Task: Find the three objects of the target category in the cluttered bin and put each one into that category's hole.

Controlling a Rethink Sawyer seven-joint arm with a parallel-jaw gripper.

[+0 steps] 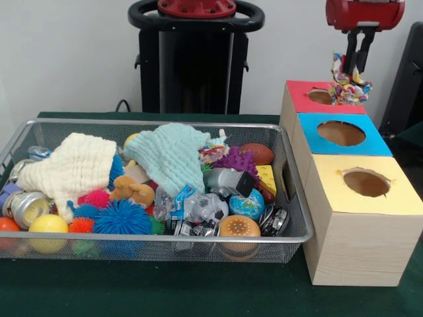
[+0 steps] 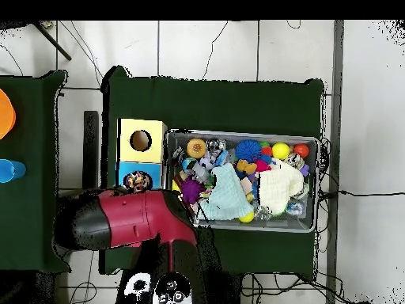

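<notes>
Gripper (image 1: 357,66) above blue-topped box, jaws closed on multicoloured cloth bundle (image 1: 347,84) hanging just over that box's hole (image 1: 320,96); red-topped box and yellow-topped box (image 1: 344,195) alongside; wire bin (image 1: 291,228) packed with toys and cloths.

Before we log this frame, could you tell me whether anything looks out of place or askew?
Nothing looks spilled or damaged. The gripper holds a colourful rag toy over the blue box's hole. The bin is cluttered, but everything stays inside it.
</notes>
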